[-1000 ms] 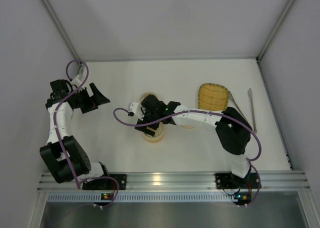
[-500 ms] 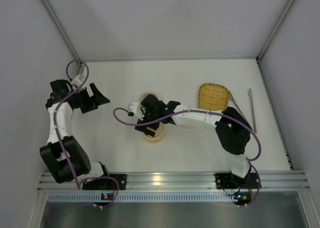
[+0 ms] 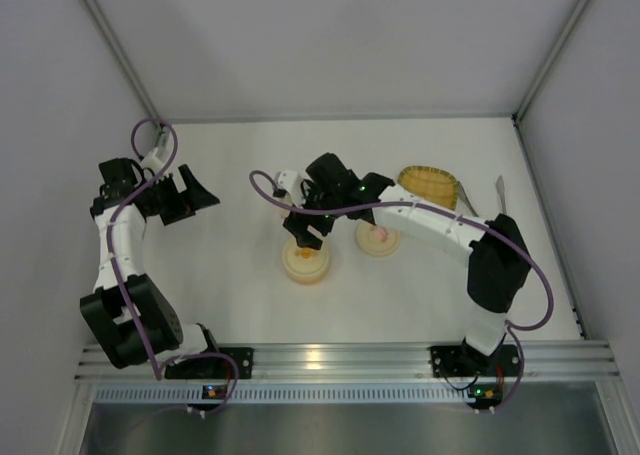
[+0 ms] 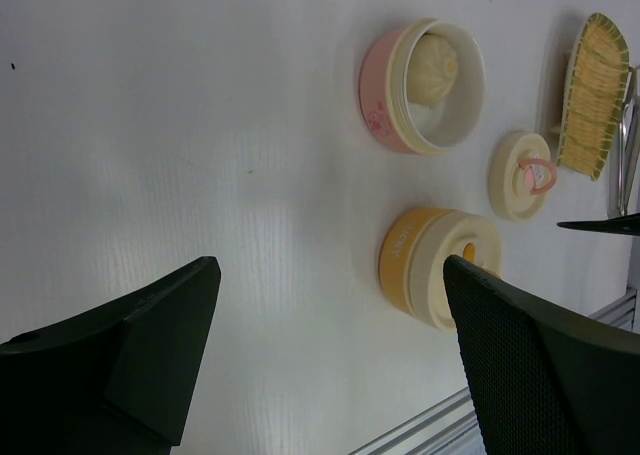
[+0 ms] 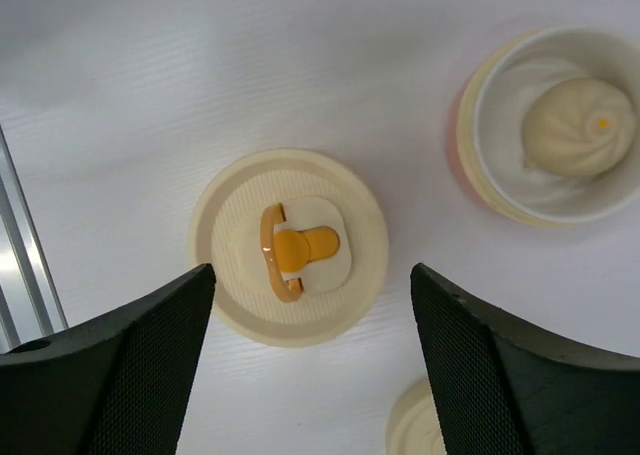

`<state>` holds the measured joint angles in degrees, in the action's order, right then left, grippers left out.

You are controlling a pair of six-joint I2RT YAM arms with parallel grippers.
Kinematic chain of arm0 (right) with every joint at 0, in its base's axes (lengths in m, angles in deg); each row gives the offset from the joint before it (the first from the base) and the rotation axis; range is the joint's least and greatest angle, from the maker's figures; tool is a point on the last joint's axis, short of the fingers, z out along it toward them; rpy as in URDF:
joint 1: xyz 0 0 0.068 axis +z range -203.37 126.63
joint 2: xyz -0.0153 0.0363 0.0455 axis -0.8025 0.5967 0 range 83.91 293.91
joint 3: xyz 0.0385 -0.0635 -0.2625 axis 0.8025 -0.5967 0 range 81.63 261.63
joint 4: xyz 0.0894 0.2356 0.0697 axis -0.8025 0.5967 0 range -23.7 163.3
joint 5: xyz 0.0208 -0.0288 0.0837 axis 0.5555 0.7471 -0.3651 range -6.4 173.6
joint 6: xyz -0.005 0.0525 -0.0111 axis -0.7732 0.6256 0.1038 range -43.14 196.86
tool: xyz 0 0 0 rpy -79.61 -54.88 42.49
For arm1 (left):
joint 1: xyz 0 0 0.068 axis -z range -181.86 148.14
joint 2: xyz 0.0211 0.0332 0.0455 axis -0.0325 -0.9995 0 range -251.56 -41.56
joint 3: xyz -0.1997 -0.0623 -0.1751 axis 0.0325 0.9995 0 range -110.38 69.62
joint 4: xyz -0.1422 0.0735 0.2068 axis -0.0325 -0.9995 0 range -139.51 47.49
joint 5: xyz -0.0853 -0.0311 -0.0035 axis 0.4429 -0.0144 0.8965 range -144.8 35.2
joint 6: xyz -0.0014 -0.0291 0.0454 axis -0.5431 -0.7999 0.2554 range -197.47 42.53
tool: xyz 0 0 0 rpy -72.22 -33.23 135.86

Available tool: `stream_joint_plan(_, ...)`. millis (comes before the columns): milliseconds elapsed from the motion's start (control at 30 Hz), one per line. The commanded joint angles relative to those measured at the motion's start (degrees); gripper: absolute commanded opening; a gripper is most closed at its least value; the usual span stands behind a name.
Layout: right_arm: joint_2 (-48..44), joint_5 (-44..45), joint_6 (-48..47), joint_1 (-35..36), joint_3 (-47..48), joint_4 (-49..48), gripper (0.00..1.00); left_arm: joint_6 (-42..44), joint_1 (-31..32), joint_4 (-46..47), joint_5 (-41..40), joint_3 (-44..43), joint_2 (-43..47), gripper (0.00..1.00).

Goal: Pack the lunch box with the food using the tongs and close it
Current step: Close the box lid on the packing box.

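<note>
Right gripper (image 5: 308, 273), jaws apart and empty, hangs straight over the orange-handled lid (image 5: 290, 247); the bun (image 5: 575, 125) lies in the open pink box (image 5: 470, 140) just beside that lid, well apart from the wide-open left gripper (image 4: 330, 265).

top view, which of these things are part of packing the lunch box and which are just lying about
Part of the job:
pink bowl holding the cream bun
pink-handled lid, lying off its bowl
orange box with its orange-handled lid on
tongs, at the far right

Just lying about, as far as shows:
yellow woven tray
</note>
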<state>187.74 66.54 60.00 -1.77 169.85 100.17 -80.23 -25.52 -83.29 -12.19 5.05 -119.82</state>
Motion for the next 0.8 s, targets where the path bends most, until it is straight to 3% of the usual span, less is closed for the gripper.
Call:
stream_joint_plan(0,-3.8,-4.0,0.5,-1.3,2.7,1.7,0.76,1.2,-0.4,0.8,1.3,-2.0,1.6,0.98)
stream_joint_plan(200,-1.3,-0.3,-2.6,-1.1,4.3,7.9,0.56,2.2,-0.4,0.9,0.4,-2.2,2.3,0.98)
stream_joint_plan(767,5.1,10.4,1.0,6.8,5.8,10.9,0.52,3.4,-0.4,1.5,-0.5,-1.9,2.3,0.98)
